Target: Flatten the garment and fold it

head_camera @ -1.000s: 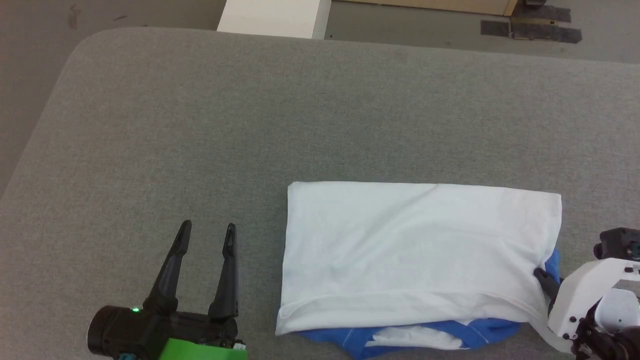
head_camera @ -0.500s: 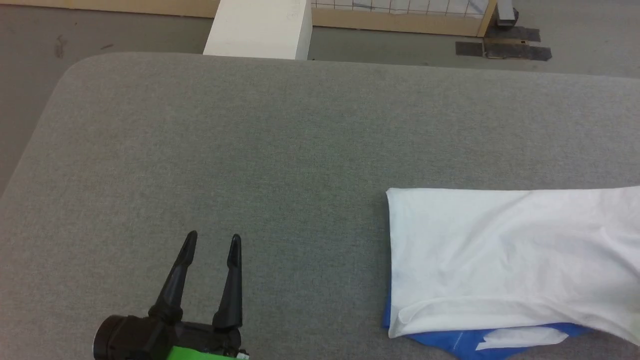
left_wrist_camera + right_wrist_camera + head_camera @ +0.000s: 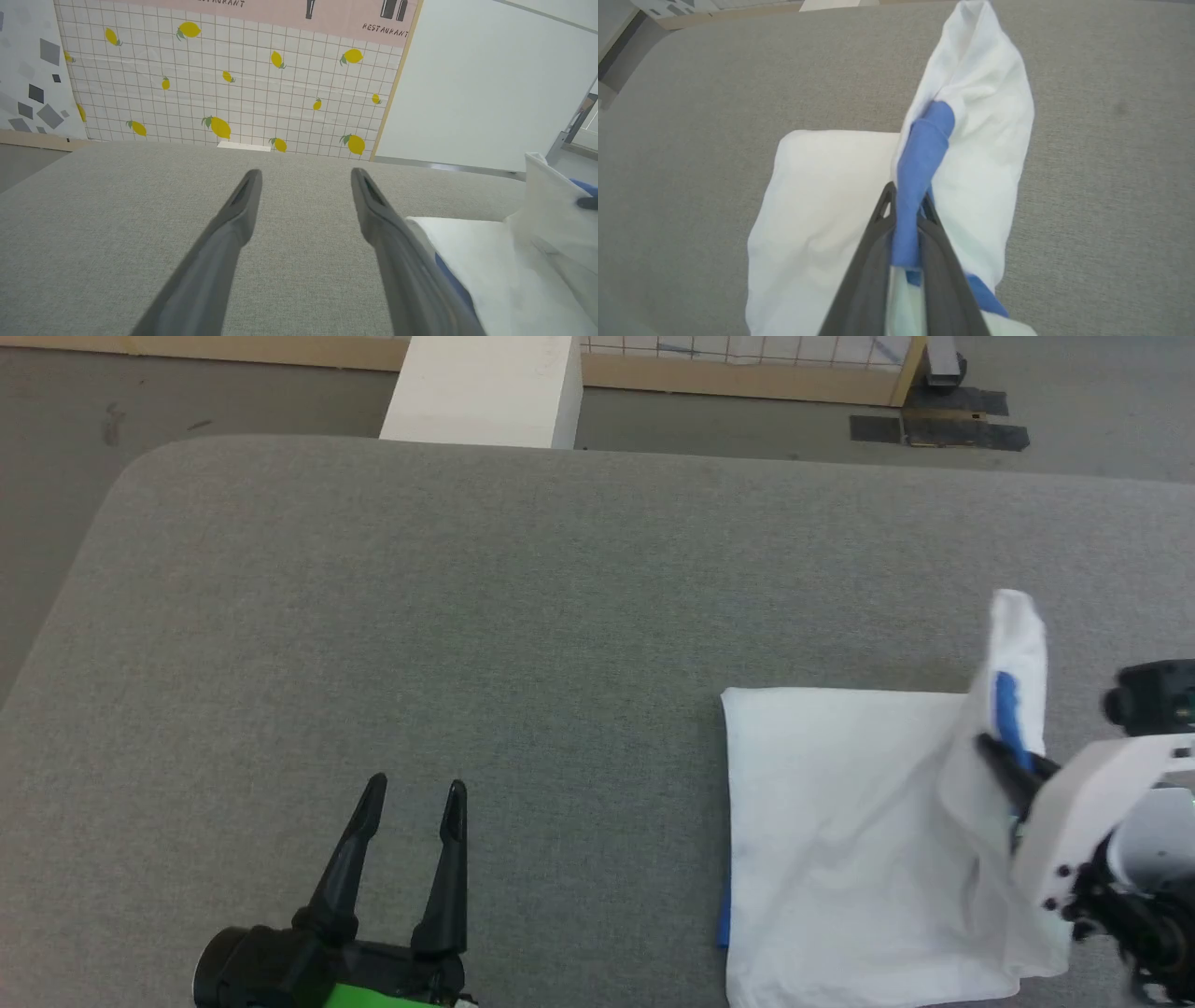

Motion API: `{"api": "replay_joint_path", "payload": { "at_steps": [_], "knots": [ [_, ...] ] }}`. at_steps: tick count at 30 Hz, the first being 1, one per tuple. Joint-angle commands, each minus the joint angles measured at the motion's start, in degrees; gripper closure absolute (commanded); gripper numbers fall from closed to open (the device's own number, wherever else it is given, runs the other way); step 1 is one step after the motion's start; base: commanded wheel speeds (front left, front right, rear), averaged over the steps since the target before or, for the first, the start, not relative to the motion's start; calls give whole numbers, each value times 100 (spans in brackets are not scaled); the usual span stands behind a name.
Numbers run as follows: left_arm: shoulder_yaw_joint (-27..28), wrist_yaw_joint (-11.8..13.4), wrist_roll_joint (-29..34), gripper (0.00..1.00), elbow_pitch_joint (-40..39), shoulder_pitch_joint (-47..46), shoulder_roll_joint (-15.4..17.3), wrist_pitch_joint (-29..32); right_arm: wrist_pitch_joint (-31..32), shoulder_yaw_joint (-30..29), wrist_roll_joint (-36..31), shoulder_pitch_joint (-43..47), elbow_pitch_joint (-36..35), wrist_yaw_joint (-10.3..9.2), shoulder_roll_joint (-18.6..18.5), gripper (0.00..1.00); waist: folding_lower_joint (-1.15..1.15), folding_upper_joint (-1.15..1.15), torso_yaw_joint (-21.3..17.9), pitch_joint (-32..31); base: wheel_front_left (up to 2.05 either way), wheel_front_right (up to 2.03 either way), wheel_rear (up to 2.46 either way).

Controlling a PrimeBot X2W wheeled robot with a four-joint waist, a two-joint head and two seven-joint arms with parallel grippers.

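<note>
While our right end effector pinches a blue-trimmed edge of the garment and holds that part raised, we see the rest lying flat on the grey table, toward our right. Our left end effector hovers apart from it, fingers spread, holding nothing.

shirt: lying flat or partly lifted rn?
Partly lifted: right claw shut on the shirt at its blue trim, holding that end up; rest lies on the table.
</note>
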Motion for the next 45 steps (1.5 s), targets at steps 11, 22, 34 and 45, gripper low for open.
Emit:
{"api": "replay_joint_path", "payload": {
  "at_steps": [11, 22, 34, 45],
  "knots": [
    [-94, 8, -175, 0, 60, -238, -31, -22, 267, 1639, 102, -37, -20, -8, 189, 100, 0, 0, 388, 185, 0, 0, 0],
    [-178, 52, -280, 0, 135, -371, -33, -22, -253, 1975, -336, -112, 1134, -8, 370, 87, 0, 0, 498, 269, 0, 0, 0],
    [-171, 36, -266, 0, 192, -367, -33, -22, -638, 1729, 15, -358, 1065, -8, 396, 0, 0, 0, 287, 220, 0, 0, 0],
    [-196, 5, -237, 0, 180, -323, -33, -22, -290, 156, -496, 426, -115, -8, 353, 0, 0, 0, 181, 212, 0, 0, 0]
  ]
}}
